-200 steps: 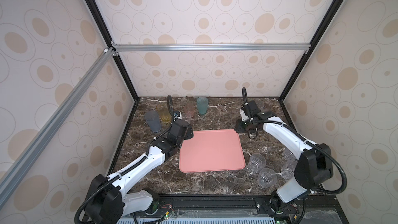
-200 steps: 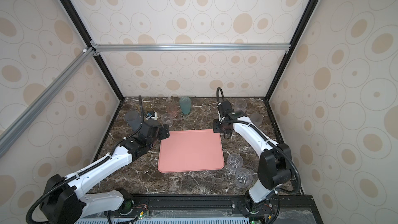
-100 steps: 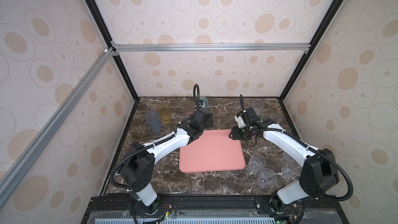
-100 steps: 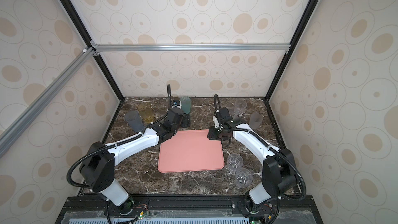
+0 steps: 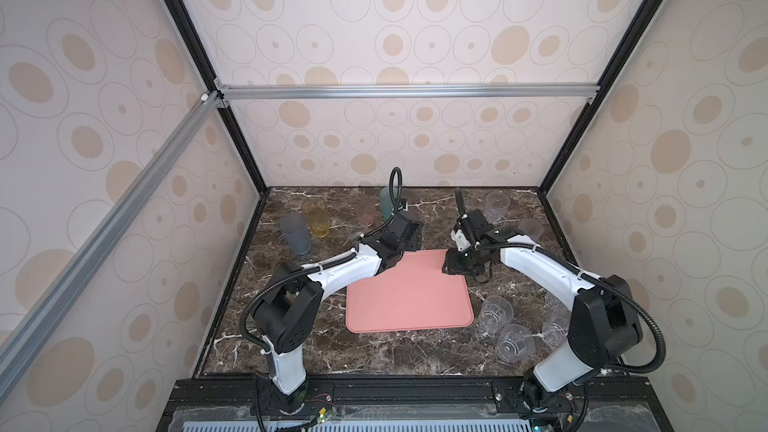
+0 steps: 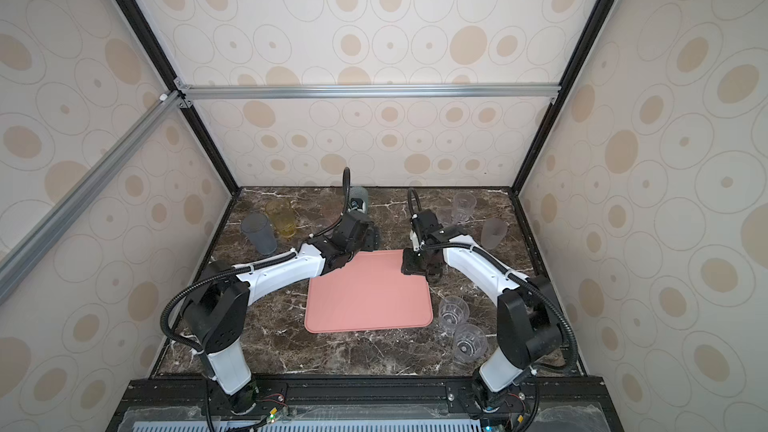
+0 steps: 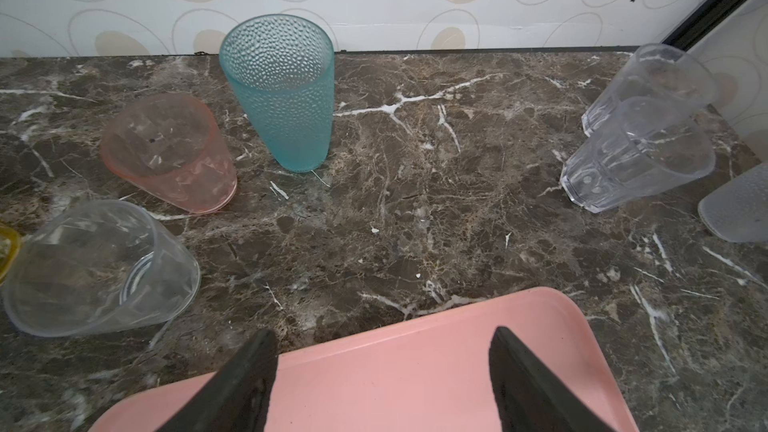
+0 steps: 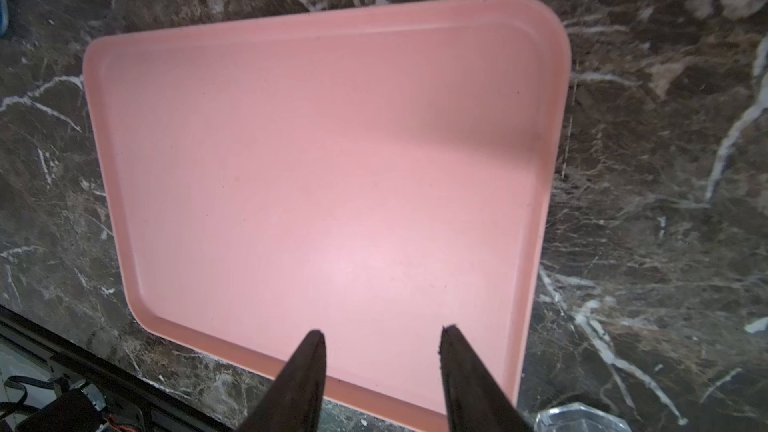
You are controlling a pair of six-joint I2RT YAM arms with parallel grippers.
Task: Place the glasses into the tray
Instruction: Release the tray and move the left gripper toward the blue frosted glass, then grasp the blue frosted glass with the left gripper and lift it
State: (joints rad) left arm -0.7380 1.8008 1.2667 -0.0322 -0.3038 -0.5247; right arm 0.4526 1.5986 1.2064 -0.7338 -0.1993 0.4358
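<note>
Top views: A flat salmon-pink rectangular tray [image 5: 409, 301] lies bare mid-table, no glass in it. A tall grey-blue tumbler [image 5: 296, 234], an amber-yellow tumbler [image 5: 316, 218], a short pink faceted tumbler [image 5: 365, 213] and a teal dimpled tumbler [image 5: 386, 201] stand at its 11 to 12 o'clock. Small clear faceted tumblers [image 5: 494, 313] crowd its 4 o'clock.
Left wrist view: The left gripper [image 7: 382, 351] hangs spread wide and empty over the tray's far edge, with the teal dimpled tumbler upright ahead.
Right wrist view: The right gripper [image 8: 382, 351] is parted, pinching nothing, over the tray.
Handling: The tumblers look like light, stiff, slick plastic. They are probably best pinched gently across the wall below the rim, lest one squirt free.
</note>
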